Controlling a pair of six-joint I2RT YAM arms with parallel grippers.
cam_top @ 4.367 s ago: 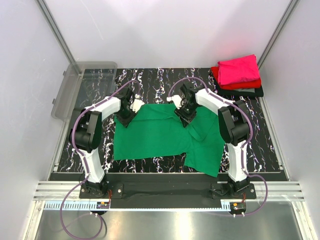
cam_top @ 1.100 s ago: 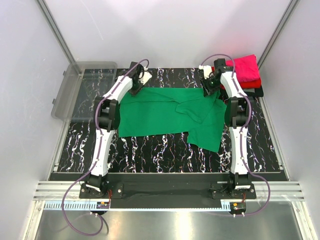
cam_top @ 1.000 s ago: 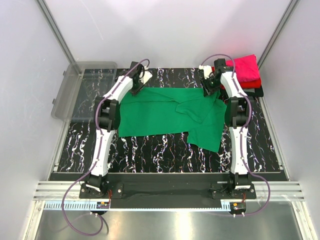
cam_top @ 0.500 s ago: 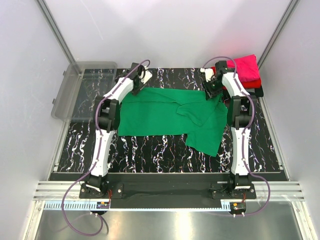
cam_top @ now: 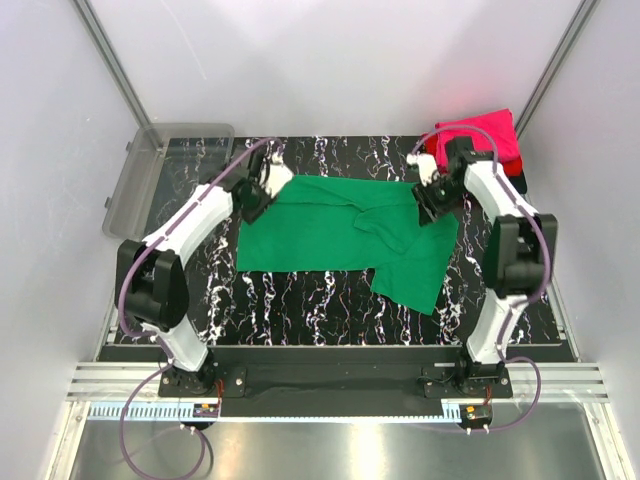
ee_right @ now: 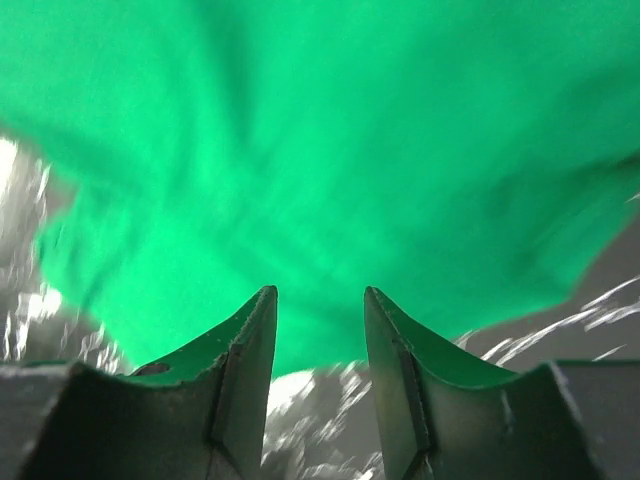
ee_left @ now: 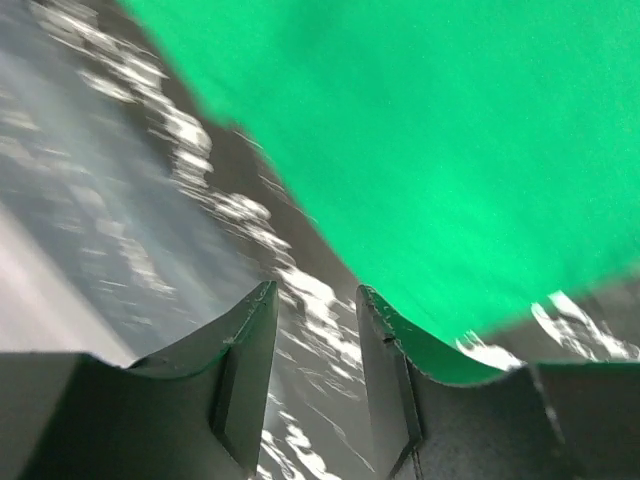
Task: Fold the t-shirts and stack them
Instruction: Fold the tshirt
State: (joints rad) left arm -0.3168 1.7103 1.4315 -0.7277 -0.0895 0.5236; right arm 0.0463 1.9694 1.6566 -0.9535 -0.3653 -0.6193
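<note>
Green cloth lies mid-table [cam_top: 300, 300]: our left gripper [cam_top: 262, 186] hangs open beside the green shirt [cam_top: 320, 230], and our right gripper [cam_top: 430, 197] gapes over its rumpled right side (a sleeve doubled over). Folding now risks trapping that wrinkle. Half a second earlier, both arms reached farther back.

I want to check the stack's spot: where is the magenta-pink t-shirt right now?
Top view: the magenta-pink t-shirt lies folded at the table's far right corner, just behind the right arm and past the spread green t-shirt's right end.
</note>
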